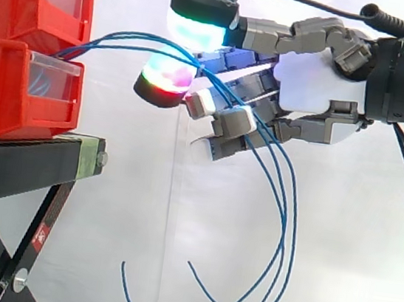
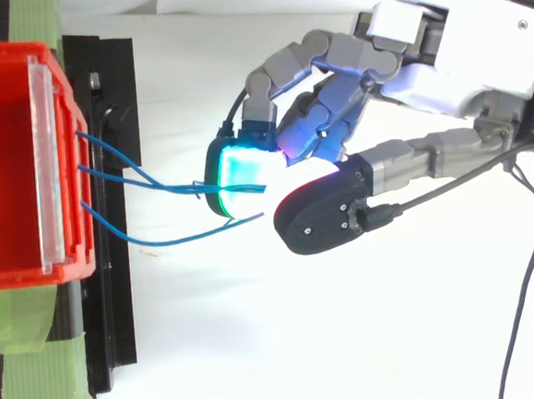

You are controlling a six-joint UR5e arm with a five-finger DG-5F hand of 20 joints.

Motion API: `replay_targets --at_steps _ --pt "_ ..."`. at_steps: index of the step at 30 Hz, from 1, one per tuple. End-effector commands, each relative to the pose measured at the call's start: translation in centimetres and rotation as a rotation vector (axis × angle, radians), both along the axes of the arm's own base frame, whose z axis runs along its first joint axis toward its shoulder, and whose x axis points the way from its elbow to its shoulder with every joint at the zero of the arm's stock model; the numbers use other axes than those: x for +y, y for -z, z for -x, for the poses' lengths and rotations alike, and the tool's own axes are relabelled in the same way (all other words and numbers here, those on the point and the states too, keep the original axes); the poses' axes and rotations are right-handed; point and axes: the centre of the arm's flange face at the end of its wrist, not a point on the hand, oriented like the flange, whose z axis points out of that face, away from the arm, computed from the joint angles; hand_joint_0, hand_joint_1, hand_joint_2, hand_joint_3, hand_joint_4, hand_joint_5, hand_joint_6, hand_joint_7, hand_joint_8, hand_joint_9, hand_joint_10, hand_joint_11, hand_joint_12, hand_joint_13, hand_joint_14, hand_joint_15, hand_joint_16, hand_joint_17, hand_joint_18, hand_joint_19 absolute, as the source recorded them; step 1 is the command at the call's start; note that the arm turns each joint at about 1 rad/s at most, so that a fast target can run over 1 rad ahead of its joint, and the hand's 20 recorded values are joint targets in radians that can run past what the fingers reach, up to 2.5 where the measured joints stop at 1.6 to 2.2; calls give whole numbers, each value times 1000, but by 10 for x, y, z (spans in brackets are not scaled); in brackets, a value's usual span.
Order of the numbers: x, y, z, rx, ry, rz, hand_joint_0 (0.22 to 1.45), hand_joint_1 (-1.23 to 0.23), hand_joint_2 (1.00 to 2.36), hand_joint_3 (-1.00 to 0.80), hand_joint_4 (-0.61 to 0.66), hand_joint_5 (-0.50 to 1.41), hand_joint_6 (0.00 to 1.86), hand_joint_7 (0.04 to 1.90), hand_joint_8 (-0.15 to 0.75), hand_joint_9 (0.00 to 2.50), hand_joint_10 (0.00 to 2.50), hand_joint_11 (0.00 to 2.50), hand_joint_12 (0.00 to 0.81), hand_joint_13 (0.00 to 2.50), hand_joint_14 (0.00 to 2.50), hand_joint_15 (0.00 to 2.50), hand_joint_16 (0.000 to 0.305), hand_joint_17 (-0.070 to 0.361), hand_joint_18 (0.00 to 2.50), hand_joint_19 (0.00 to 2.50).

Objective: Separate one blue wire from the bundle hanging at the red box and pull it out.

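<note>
Robot hand (image 1: pixel 311 83) pinching blue wires (image 1: pixel 139 35), black stand (image 1: pixel 14 160), white curtain (image 1: pixel 105 205)

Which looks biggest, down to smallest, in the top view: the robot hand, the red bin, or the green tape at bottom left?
1. Hand, pinching the blue wires.
2. Red bin; the view's left edge cuts it off, so only its visible part is ranked.
3. Green tape, clearly the smallest.

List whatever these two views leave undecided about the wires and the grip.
- Side view: how many blue wires the hand's fingers pinch; they cover the crossing. Top view likewise.
- Side view: some wires' low bends, cut off by the bottom edge.
- Both views: where the wires fasten in the red box, behind its front.
</note>
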Motion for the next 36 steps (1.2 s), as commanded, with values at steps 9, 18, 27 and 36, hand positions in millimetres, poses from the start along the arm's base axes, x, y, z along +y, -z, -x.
replay_targets --at_steps 9,18,27,36 --pt "0 0 0 0 0 0 632 -698 1019 -230 75 -208 945 956 357 1098 16 1252 410 1385 25 1179 55 123 773 568" --pt "0 0 0 0 0 0 641 -695 1017 -257 89 -209 946 940 354 1173 10 1386 411 1396 24 1194 54 122 782 558" --pt "0 1 0 1 0 0 660 -764 1019 -250 76 -208 948 963 349 1188 11 1438 408 1393 25 1196 54 122 782 540" --pt "1 1 0 1 -2 0 672 -790 1018 -268 70 -207 951 934 354 1216 7 1510 407 1396 25 1209 54 122 779 532"
